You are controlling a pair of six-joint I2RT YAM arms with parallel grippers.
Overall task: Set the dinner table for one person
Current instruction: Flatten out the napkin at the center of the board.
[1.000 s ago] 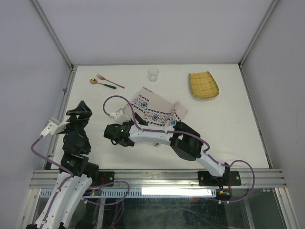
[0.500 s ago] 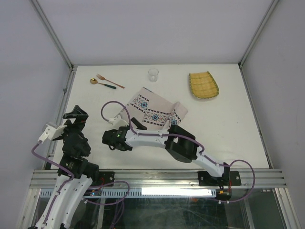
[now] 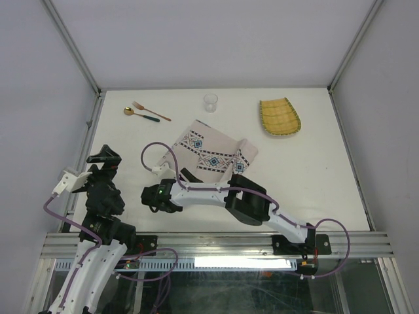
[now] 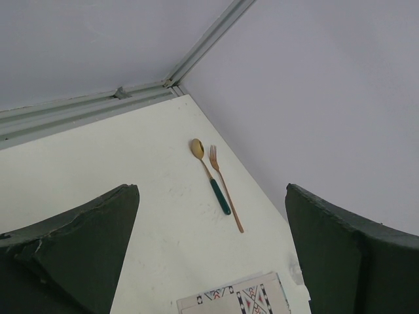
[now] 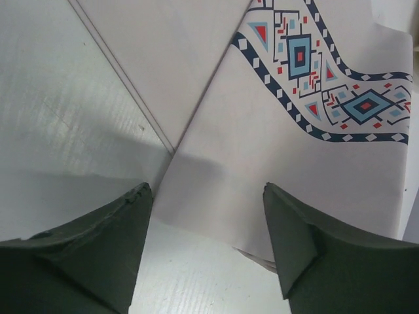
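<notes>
The dinner table [image 3: 314, 176], a large flat matte white top with a metal rail on its near edge, fills the floor of the enclosure, and everything but the placemat sits on its far half. Right in the middle lies a pale cloth placemat with a blue-red patterned band [image 3: 213, 154], set on a diagonal and rumpled at its right end.

On to the containers. A small clear glass cup [image 3: 210, 102] stands upright beyond the mat, showing only white table through it. Well off to the right is a yellow woven plate [image 3: 280, 117], its checked face fully in view. Over by the far-left corner, a gold spoon with a green handle [image 3: 141, 115] and a copper fork [image 3: 151, 110] lie just beside each other.

Now the arms. The right arm reaches from its base at the near right, folds low across the table, and brings the right gripper [image 3: 157, 199] to the mat's near-left corner. In its wrist view the right gripper [image 5: 204, 190] has its jaws well apart, one on each side of that corner, clamped on nothing. I cannot tell whether the fingertips touch the cloth.

The left arm rises at the near left, and the left gripper [image 3: 105, 157] sits above the table's left edge. Its wrist camera looks toward the spoon [image 4: 211, 171] and fork [image 4: 226, 190]. Its jaws are spread to the full and hold nothing.
</notes>
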